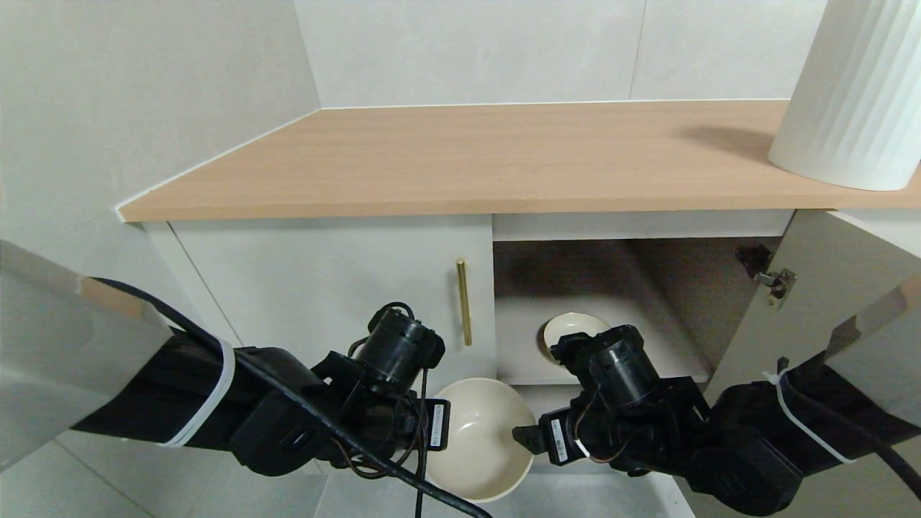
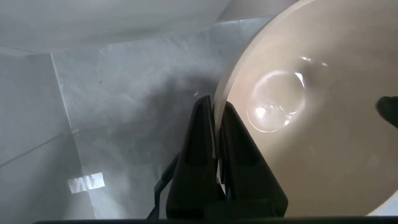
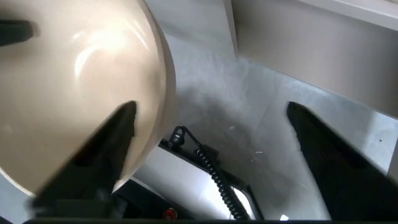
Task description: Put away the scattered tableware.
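Head camera looks down; both close wrist cameras share the bowl (image 1: 476,440).

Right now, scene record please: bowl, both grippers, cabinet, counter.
bowl: cream, held in front of cabinet
left gripper: shut on bowl's rim
right gripper: open, one finger by bowl's other side
cabinet: right door open, small dish inside
counter: white ribbed vase at right end

There is one big bowl (image 1: 478,439). There is one small dish (image 1: 568,329). There is one tall white pot (image 1: 849,93), one gold handle (image 1: 464,302) and one wooden counter (image 1: 460,165).
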`<state>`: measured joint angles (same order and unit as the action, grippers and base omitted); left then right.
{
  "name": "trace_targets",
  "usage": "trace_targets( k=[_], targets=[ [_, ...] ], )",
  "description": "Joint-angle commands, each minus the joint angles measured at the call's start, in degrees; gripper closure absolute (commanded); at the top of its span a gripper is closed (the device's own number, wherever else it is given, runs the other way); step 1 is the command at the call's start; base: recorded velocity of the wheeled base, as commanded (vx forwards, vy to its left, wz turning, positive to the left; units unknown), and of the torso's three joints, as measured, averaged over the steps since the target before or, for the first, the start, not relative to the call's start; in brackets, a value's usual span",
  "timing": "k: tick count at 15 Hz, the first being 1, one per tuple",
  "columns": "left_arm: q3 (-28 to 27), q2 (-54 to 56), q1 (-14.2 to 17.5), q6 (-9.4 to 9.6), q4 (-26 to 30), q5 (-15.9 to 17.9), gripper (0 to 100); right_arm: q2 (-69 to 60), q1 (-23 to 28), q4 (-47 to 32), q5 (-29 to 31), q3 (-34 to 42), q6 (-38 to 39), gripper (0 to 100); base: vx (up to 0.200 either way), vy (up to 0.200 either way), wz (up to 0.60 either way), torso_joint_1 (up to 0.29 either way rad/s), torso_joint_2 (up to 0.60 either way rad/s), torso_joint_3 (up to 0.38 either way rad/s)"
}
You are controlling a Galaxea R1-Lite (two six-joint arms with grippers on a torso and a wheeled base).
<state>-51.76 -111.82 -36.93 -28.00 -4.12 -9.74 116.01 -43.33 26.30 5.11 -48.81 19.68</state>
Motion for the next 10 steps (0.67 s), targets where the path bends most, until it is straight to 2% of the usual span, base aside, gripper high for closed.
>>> trace_targets(
  k=[1,10],
  targets=[
    [-0.1,-0.1,0.0,-0.04,0.0,0.0,100,0.4,0.0,0.0,0.0,-0.1,0.1,100,0.000,0.000,0.00,0.000,0.00,0.000],
    [-0.2,-0.9,0.1,0.05,-0.1,-0.1,100,0.4,0.0,0.1,0.1,0.0,0.0,100,0.000,0.000,0.00,0.000,0.00,0.000]
  ],
)
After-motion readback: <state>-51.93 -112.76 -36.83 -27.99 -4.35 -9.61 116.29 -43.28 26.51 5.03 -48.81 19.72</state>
